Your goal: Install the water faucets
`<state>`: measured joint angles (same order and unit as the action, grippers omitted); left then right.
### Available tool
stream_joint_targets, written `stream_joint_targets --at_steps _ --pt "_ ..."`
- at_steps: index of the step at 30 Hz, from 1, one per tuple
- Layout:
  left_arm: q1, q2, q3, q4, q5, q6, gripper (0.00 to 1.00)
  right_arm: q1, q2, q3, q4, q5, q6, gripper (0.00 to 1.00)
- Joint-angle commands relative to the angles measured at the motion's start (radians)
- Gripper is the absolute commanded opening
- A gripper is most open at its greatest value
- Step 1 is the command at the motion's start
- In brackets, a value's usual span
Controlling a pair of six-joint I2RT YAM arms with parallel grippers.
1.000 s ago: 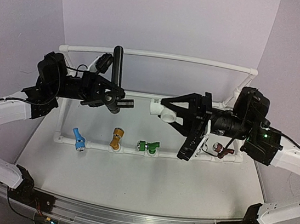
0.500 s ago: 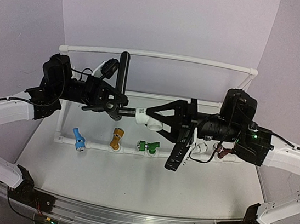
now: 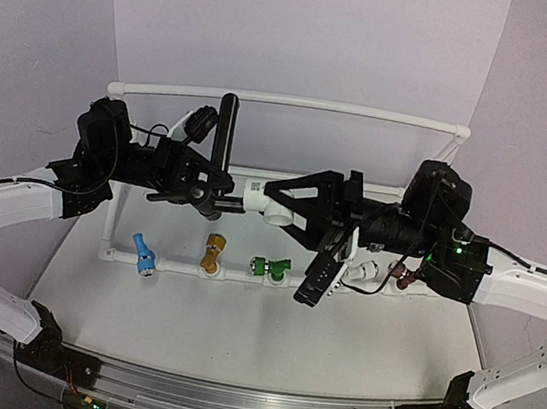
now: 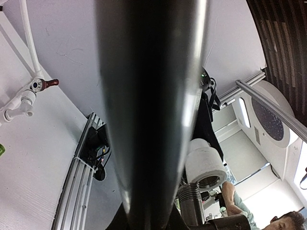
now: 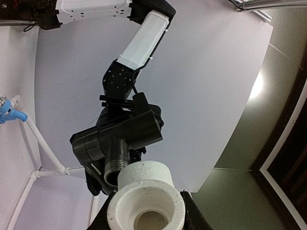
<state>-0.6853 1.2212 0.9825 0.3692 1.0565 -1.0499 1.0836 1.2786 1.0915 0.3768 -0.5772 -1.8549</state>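
My left gripper (image 3: 193, 186) is shut on the dark grey-black faucet (image 3: 222, 147). Its long lever handle stands upright and fills the left wrist view (image 4: 148, 110). Its threaded spout (image 3: 233, 202) points right. My right gripper (image 3: 288, 207) is shut on the small white pipe fitting (image 3: 262, 202), held in mid-air. The fitting's open end meets the spout tip. In the right wrist view the fitting (image 5: 144, 201) sits just beside the threaded spout (image 5: 115, 160), slightly off its axis. In the left wrist view the fitting (image 4: 205, 163) hangs just above the thread (image 4: 190, 203).
A white pipe frame (image 3: 287, 102) stands on the table. Its front rail (image 3: 175, 266) carries a blue faucet (image 3: 143, 254), an orange faucet (image 3: 210, 254), a green faucet (image 3: 270, 267), a bare white outlet (image 3: 364, 270) and a dark red faucet (image 3: 406, 273).
My right gripper has carried the white fitting leftward until it meets the faucet's spout. My left gripper shifted a little right and down a second ago, then stayed put.
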Motion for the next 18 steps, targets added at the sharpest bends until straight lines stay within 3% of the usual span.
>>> stream_joint_targets --at_steps 1,7,18 --pt "-0.011 -0.004 0.04 0.145 -0.004 -0.039 0.0 0.012 0.024 -0.015 0.171 -0.012 0.006 0.0" --pt "-0.013 -0.017 0.022 0.198 -0.003 -0.063 0.0 0.012 0.014 -0.033 0.157 -0.01 0.022 0.0" --pt "-0.013 -0.034 0.03 0.153 -0.052 -0.051 0.0 0.012 -0.004 -0.066 0.146 -0.024 0.002 0.0"
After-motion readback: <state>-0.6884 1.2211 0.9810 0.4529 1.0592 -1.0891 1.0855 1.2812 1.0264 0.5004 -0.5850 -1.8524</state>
